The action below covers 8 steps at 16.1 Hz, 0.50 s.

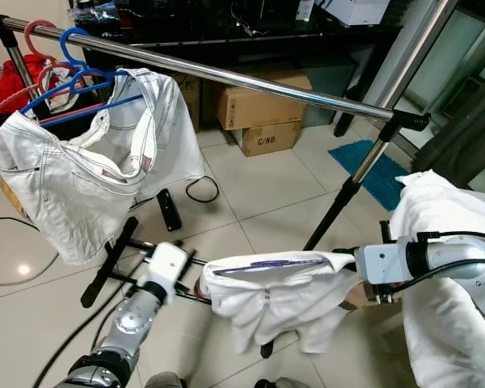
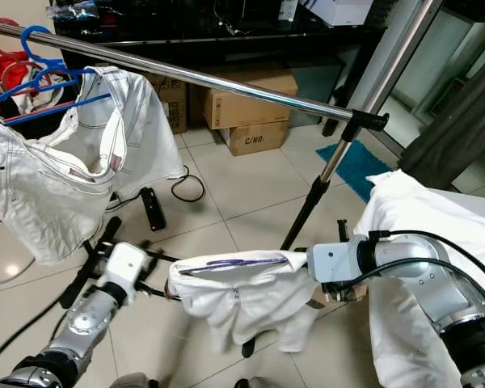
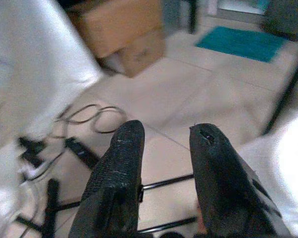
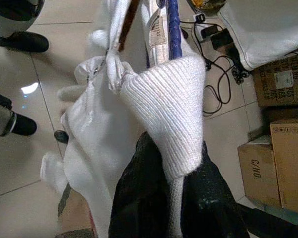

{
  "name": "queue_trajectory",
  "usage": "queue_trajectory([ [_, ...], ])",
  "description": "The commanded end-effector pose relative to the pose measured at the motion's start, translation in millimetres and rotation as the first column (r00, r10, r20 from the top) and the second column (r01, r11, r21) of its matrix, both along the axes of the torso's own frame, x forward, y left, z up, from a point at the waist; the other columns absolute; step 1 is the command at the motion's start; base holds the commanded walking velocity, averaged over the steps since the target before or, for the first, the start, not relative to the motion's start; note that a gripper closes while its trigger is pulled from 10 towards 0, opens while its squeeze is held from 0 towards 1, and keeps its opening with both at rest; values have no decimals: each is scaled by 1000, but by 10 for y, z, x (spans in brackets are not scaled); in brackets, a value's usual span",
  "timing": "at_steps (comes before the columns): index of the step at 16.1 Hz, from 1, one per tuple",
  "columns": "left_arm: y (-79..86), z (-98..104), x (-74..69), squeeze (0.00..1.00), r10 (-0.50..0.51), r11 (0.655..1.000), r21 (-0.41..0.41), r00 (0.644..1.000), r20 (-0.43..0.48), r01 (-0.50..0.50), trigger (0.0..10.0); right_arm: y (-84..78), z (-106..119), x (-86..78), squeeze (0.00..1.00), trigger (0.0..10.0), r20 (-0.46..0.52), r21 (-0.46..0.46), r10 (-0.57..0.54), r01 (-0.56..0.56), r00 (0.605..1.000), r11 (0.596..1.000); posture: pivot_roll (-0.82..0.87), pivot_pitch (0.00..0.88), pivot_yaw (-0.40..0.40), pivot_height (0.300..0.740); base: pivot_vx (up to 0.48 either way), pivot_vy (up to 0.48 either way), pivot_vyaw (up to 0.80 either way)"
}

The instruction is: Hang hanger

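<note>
Clothes rail (image 1: 250, 81) runs high across the scene, white trousers (image 1: 73, 174) already hanging at its left end on a blue hanger (image 1: 73, 77), cardboard boxes (image 1: 259, 121) on the tile floor (image 1: 250, 194) behind. White garment (image 1: 279, 295) on its hanger (image 1: 267, 264) is held low, well below the rail, roughly between the two arms. Right gripper (image 4: 176, 193) has its fingers closed on the garment's ribbed hem, cloth pinched between them, the hanger bar running away just past the tips. Left gripper (image 3: 164, 153) has fingers apart, holding nothing, just beside the garment's left end. Hook not visible. To do it well, I'd say: find the hook, lift level, clear the rail's bare middle, lower the hook on.
</note>
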<state>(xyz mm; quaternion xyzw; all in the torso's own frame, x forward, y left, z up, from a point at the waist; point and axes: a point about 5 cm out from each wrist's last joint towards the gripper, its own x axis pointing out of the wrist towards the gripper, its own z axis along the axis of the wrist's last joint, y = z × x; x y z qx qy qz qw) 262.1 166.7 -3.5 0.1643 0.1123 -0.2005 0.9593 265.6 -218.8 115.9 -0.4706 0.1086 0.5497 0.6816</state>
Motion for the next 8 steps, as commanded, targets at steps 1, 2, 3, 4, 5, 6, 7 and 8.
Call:
queue_trajectory([
  [1,-77,-30,-24,1000,-50,999,6,999,-20,50,10000,13,60,7,0,0,20,11,6,-6,1000,1000,84,32,-97,740,0,0,0],
  [2,-136,-42,-36,1000,-79,997,8,997,-24,79,10000,27,66,3,0,0,22,15,7,-8,1000,1000,84,32,-97,740,0,0,0],
  [3,-181,-46,-47,784,-102,995,9,995,-21,102,10000,34,74,9,0,0,24,16,7,-8,1000,1000,81,33,-97,740,0,0,0],
  [4,-204,-50,-66,0,-121,993,16,993,-15,121,10000,36,89,19,0,0,28,16,7,-8,1000,1000,83,33,-99,740,0,0,0],
  [5,-199,-57,-81,0,-122,992,15,992,-13,122,10000,31,102,27,0,0,31,14,8,-8,999,1000,85,32,-100,740,0,0,0],
  [6,-194,-61,-91,0,-122,992,15,992,-13,122,10000,27,110,34,0,0,33,13,7,-8,999,1000,87,31,-102,740,0,0,0],
  [7,-182,-73,-114,0,-125,992,19,992,-14,125,10000,27,118,43,0,0,36,11,7,-8,999,1000,90,30,-104,740,0,0,0],
  [8,-177,-83,-130,0,-128,991,22,992,-17,128,10000,29,124,49,0,0,38,11,7,-8,999,1000,94,29,-104,740,0,0,0],
])
